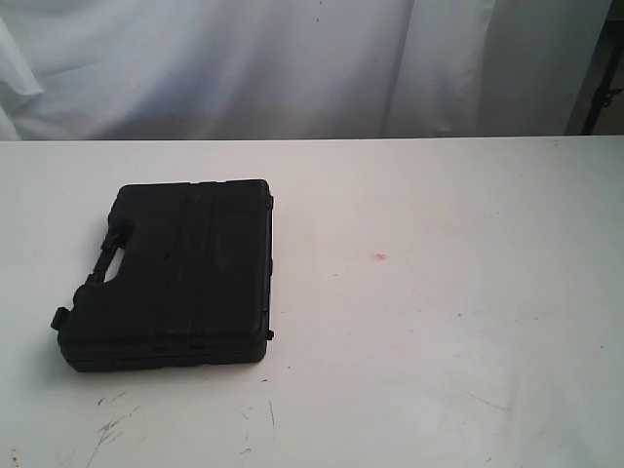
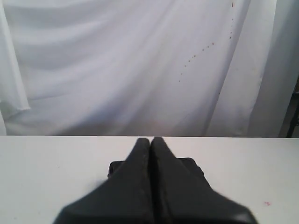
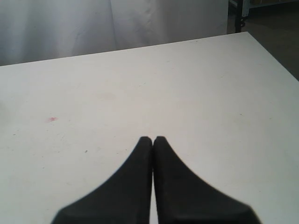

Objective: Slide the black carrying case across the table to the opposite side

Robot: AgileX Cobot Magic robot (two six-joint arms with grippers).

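Observation:
The black carrying case [image 1: 175, 273] lies flat on the left half of the white table [image 1: 439, 322], its handle facing left. Neither gripper shows in the exterior view. In the left wrist view my left gripper [image 2: 150, 139] is shut and empty, its fingers pressed together; behind them peek the corners of the case [image 2: 192, 164], so the gripper sits on the near side of the case, apart from it as far as I can tell. My right gripper [image 3: 153, 138] is shut on nothing, above bare table [image 3: 187, 84].
A small red spot [image 1: 380, 256] marks the table's middle; the same red spot [image 3: 51, 119] shows in the right wrist view. Dark scuff marks [image 1: 112, 424] lie near the front left. White curtain [image 1: 292, 58] hangs behind the far edge. The table's right edge [image 3: 271, 56] borders dark floor.

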